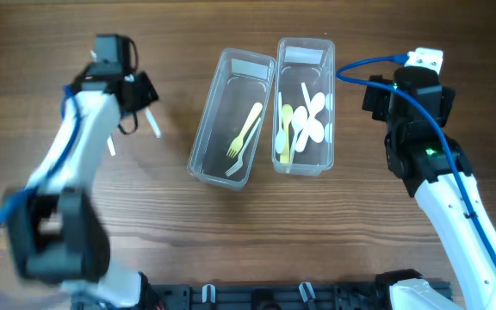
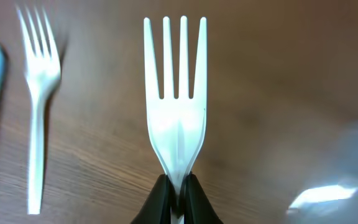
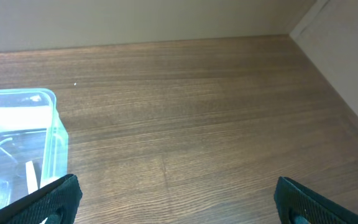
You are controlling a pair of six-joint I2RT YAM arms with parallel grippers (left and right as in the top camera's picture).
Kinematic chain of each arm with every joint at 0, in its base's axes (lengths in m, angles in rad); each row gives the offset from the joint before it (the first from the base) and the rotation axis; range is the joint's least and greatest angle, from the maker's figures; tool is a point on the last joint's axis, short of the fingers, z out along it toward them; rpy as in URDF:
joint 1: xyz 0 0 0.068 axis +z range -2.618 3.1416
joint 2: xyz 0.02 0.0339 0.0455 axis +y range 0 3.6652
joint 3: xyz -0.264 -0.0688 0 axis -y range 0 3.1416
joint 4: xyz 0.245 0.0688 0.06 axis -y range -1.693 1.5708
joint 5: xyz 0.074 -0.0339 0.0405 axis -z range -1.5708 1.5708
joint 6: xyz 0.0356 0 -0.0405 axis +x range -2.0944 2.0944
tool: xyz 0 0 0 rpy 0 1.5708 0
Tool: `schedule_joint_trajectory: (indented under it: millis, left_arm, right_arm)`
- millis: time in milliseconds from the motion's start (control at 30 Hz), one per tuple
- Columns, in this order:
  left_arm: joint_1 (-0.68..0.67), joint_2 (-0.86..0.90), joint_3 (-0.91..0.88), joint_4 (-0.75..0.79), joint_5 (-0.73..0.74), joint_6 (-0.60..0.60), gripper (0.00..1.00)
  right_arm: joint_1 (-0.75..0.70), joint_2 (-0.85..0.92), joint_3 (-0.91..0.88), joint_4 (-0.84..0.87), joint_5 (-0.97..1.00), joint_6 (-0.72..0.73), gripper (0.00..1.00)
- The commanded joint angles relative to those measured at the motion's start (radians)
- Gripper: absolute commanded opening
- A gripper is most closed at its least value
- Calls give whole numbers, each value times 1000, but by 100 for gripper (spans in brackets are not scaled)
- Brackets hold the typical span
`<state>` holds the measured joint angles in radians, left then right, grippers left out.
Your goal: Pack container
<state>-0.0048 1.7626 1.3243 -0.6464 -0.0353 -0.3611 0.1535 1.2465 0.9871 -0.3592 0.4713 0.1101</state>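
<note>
Two clear plastic containers stand side by side mid-table. The left container [image 1: 198,142] holds a yellow fork [image 1: 246,129] and a white fork. The right container [image 1: 327,129] holds several white and yellow spoons [image 1: 310,120]. My left gripper [image 1: 145,102] is left of the containers and shut on the handle of a white fork [image 2: 176,118], tines pointing away, above the wood. A second white fork [image 2: 37,106] lies on the table beside it. My right gripper [image 3: 179,199] is open and empty, just right of the right container [image 3: 55,130].
The wooden table [image 1: 257,232] carries only the containers and utensils. A blurred clear container edge [image 2: 347,180] shows at the right of the left wrist view. A wall [image 3: 135,18] runs along the table's far edge in the right wrist view.
</note>
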Motion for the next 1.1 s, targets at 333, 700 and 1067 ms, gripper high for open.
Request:
schedule_joint_trajectory:
  millis: [333, 700, 1067]
  left_arm:
    - [-317, -290, 30, -81, 214, 357, 4]
    - [-369, -55, 30, -33, 226, 333, 81]
    - [-161, -304, 84, -63, 182, 213, 100]
  right_arm:
    - [-1, 6, 13, 2, -6, -6, 100]
    - [-1, 6, 13, 2, -6, -5, 100]
    - [-1, 6, 13, 2, -6, -6, 100]
